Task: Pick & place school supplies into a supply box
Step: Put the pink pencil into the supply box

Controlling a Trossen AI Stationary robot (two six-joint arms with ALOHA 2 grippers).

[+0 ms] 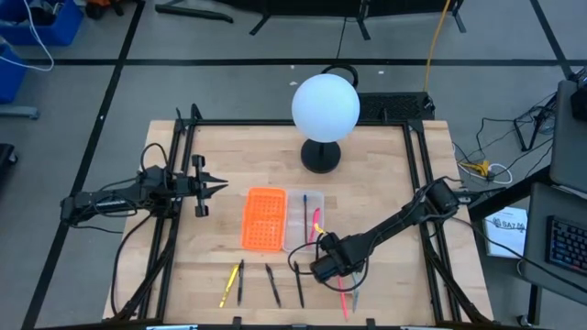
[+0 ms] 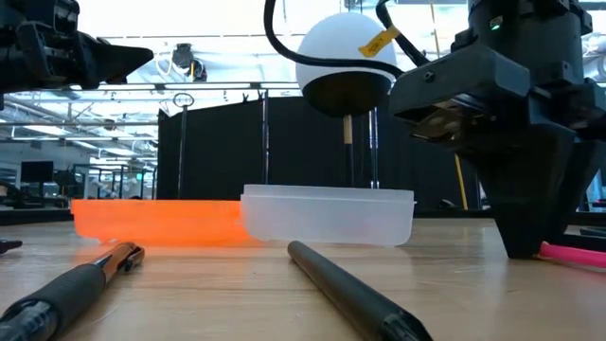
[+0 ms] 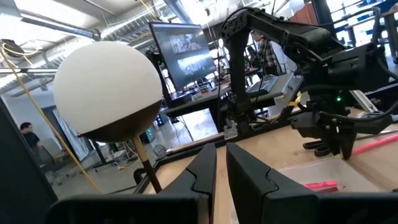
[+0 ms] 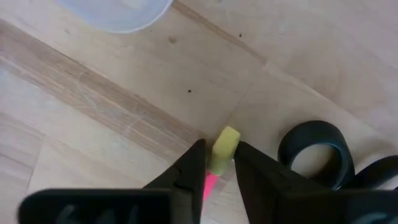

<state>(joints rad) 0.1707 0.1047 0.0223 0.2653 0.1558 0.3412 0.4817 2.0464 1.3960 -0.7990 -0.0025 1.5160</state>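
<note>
The right tool is low on the tabletop, near its front edge. Its two fingers sit on each side of a pink pencil with a yellow end. They look very close to the pencil, but I cannot tell if they squeeze it yet. The pencil lies flat. Its long side runs from front to back of the tabletop, and the yellow end points toward the clear box. Black scissor rings lie just beside the pencil.

The clear box is a low, see-through tray in the middle of the tabletop. A blue pen and a pink pen lie in it, both long-ways from front to back. An orange tray with many small holes touches its left side.

Near the front edge lie a yellow pencil and three black pens. They all point roughly from front to back, a bit tilted.

The left tool hangs over the left side of the tabletop, well apart from the trays. Its fingers are nearly together and hold nothing.

A white ball lamp stands at the back. I see small writing on a white thing to the right of the tabletop, but it is hard to read.
</note>
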